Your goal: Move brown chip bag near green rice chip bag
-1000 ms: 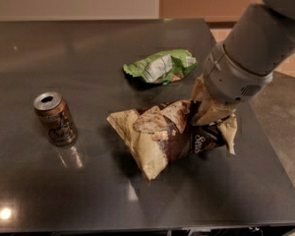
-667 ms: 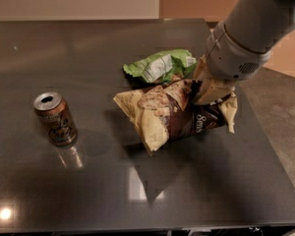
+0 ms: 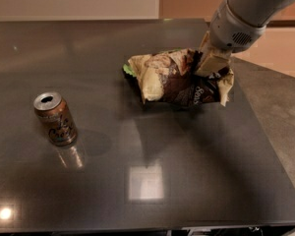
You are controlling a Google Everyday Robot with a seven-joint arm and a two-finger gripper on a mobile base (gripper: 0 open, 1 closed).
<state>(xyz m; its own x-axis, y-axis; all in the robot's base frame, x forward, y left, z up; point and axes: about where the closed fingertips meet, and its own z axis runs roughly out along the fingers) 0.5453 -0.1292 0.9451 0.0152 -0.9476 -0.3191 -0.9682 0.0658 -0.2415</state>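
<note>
Since 0.7 s ago, brown chip bag point(image 3: 172, 80) is travelling up-table with the gripper point(image 3: 210, 63); it is now overlapping the green rice chip bag point(image 3: 128, 70), only a green sliver peeking out at its left; gripper is pinching the bag's crumpled right end, fingers clamped on foil; bag is likely handling light, soft, slippery, contents fragile, so a fold is gripping best; table point(image 3: 137, 191) edge is lying near on the right; open room is lying leftward, drink can point(image 3: 55, 118) well apart.
</note>
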